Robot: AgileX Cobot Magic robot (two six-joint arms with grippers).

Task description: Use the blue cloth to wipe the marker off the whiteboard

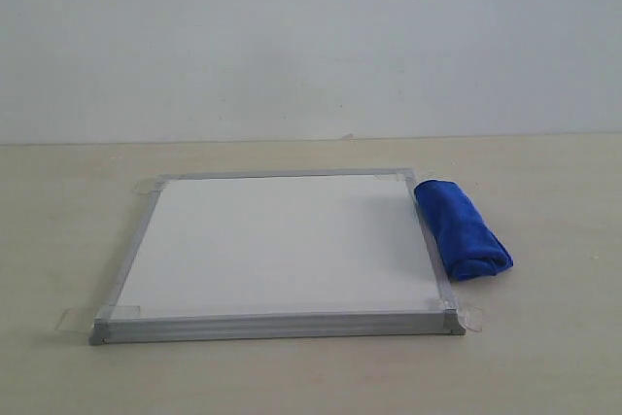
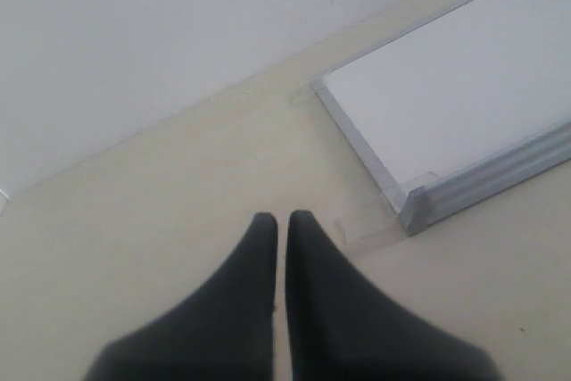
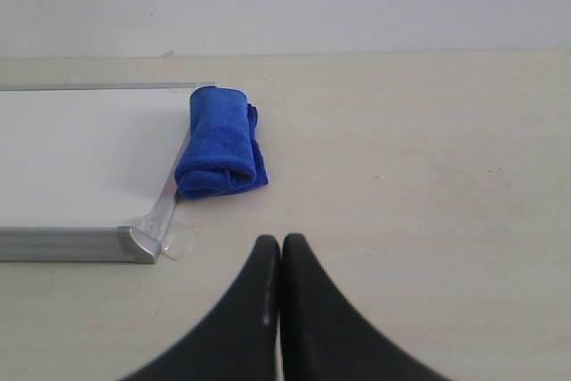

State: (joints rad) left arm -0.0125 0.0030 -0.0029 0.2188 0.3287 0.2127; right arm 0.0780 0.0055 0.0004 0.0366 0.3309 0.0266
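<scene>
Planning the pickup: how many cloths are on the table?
1: the blue cloth, rolled, beside the whiteboard's right edge in the exterior view, toward its far corner. No other shows.

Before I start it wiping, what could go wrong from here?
The cloth lies rolled against the board's right edge, so a finger coming down on that side may hit the board instead of clearing it. The right gripper is shut; unless it opens first, it will likely just push the roll. Only small tape tabs hold the board's corners, so hard wiping might shift it.
</scene>
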